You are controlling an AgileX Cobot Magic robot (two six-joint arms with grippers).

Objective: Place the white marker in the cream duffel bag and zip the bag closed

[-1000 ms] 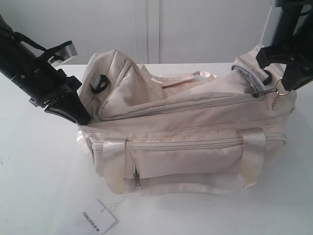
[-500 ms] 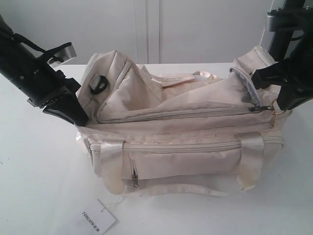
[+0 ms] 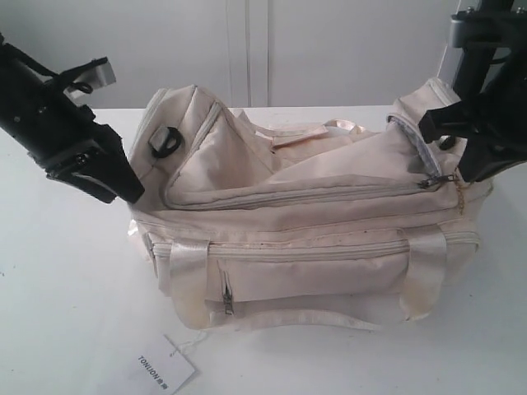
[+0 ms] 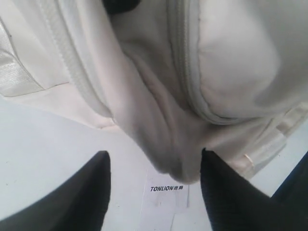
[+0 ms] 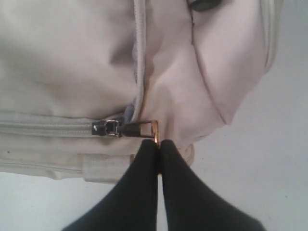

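White smooth worktop (image 3: 58, 313), and across its middle the cream duffel bag (image 3: 313, 222): soft matte fabric, much creased, with shiny satin-like webbing handles and a flat front pocket with its own zip. Curved top zipper drawn closed along almost the whole length, only a small gap with grey lining at the right end. Inside of the bag hidden. Left gripper (image 4: 154, 159), black and wedge-shaped, spread wide and holding nothing, just beside the bag's left end, a little farther out from it than one second ago. Right gripper (image 5: 158, 144) pressed together at the bag's right end, pinching the gold ring pull (image 5: 147, 129). White paper hang tag (image 3: 160, 366) lying flat near the front edge, printed TONLION. Small metal slider (image 5: 107, 128) just behind the pull, now somewhat lower than before. White marker not to be seen in any view; cannot tell if inside the bag.
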